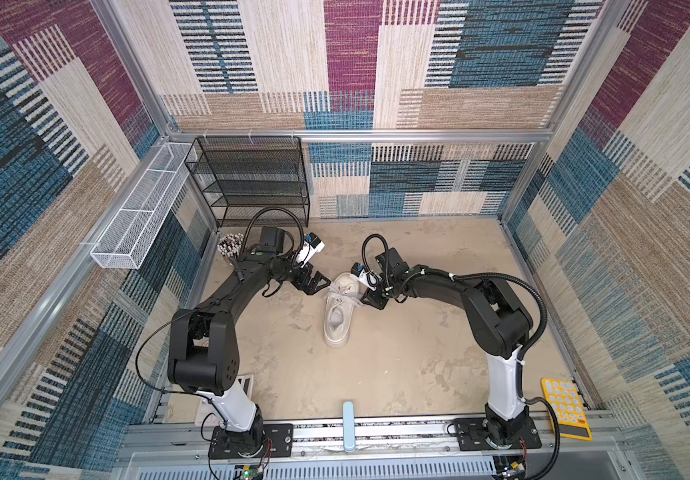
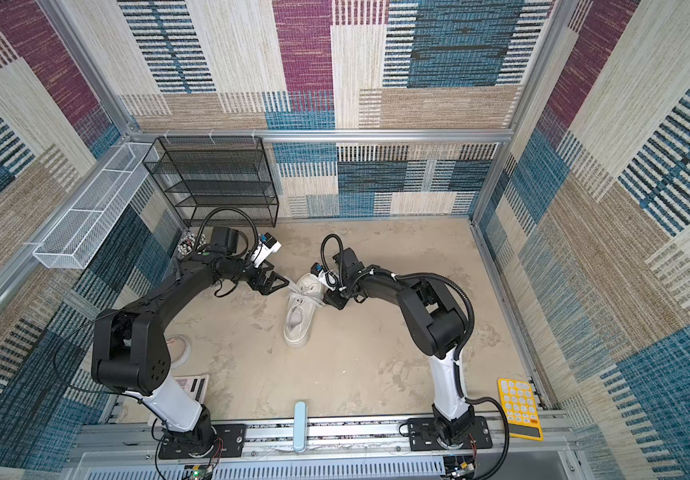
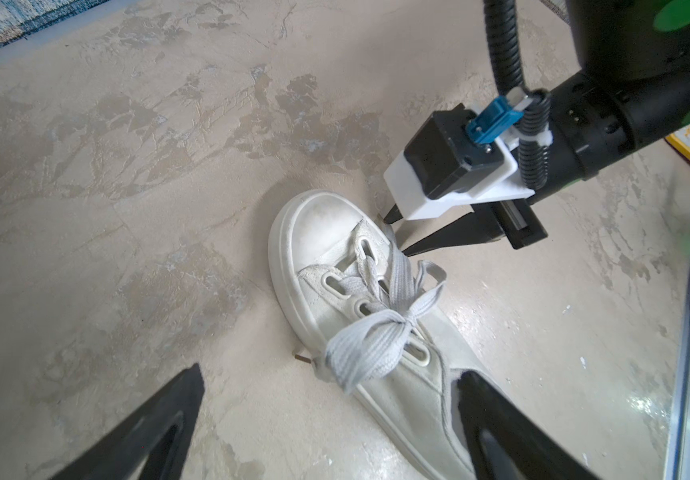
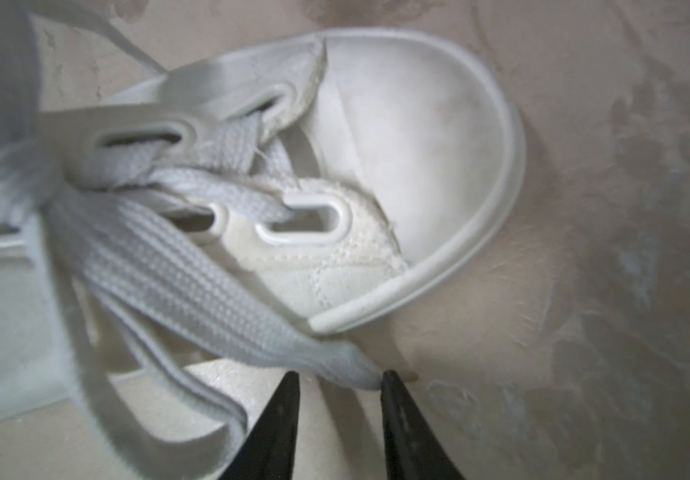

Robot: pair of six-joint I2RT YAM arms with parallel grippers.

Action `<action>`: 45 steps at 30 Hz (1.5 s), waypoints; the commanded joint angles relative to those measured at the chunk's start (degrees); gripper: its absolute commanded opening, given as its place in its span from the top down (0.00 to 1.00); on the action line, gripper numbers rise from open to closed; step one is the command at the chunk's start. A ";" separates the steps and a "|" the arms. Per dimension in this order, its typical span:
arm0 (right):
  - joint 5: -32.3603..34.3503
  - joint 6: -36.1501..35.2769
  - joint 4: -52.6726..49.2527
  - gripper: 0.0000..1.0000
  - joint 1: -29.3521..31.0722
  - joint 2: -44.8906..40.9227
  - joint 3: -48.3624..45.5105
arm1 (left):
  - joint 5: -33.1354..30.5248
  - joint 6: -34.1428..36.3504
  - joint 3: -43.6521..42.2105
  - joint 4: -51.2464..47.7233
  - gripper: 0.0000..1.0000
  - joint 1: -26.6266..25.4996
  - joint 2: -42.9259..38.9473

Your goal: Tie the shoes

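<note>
Two of my grippers flank a white sneaker (image 1: 337,316) standing mid-floor on a mottled beige, plaster-like surface (image 1: 418,365), toe toward the far wall, heel toward my bases. My left gripper (image 1: 319,282), black wedge fingers spread wide and holding nothing, hangs beside the toe. My right gripper (image 1: 371,300) sits low at the toe's other side. Both top views show the thick platform sole and greyish insole (image 2: 296,322). Both wrist views show the flat, ribbed laces (image 3: 376,345) cinched in a bow over oval eyelets. Only the right wrist view shows my right fingertips (image 4: 395,403) partly apart, a folded lace end lying between them against one tip, a gap beside the other, not clamped.
</note>
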 commanded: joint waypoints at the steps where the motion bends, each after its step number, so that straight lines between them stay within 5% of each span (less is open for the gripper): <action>1: -1.05 -2.11 2.18 0.68 0.14 0.60 1.09 | 0.01 -0.55 0.77 -1.48 0.01 -0.01 0.11; 6: 1.08 -1.53 0.23 0.99 0.14 0.06 1.53 | 0.06 -1.16 0.88 -2.56 0.01 -0.01 0.02; 17: 3.27 0.84 1.80 1.00 0.05 -4.91 -4.39 | -0.69 -1.84 0.56 -2.95 0.01 0.06 -0.22; 21: 3.29 -1.97 3.29 0.70 0.06 -4.46 -5.15 | -1.04 -1.68 -0.76 -3.20 0.01 0.08 -1.29; 24: 3.92 -4.07 3.90 0.58 0.05 -3.42 -4.00 | -1.26 -1.51 -1.34 -3.50 0.01 0.08 -1.78; 34: 1.44 -7.86 2.53 0.54 0.47 1.57 1.43 | -2.44 -1.24 -0.50 -7.75 0.01 0.16 -2.73; 40: -1.36 -8.53 2.95 0.64 0.49 2.13 1.25 | -5.46 -4.38 -1.27 -10.98 0.01 0.08 -5.33; 45: -0.83 -8.14 2.60 0.91 0.41 2.46 1.63 | -3.73 -11.30 -3.26 -10.62 0.03 -0.23 -7.12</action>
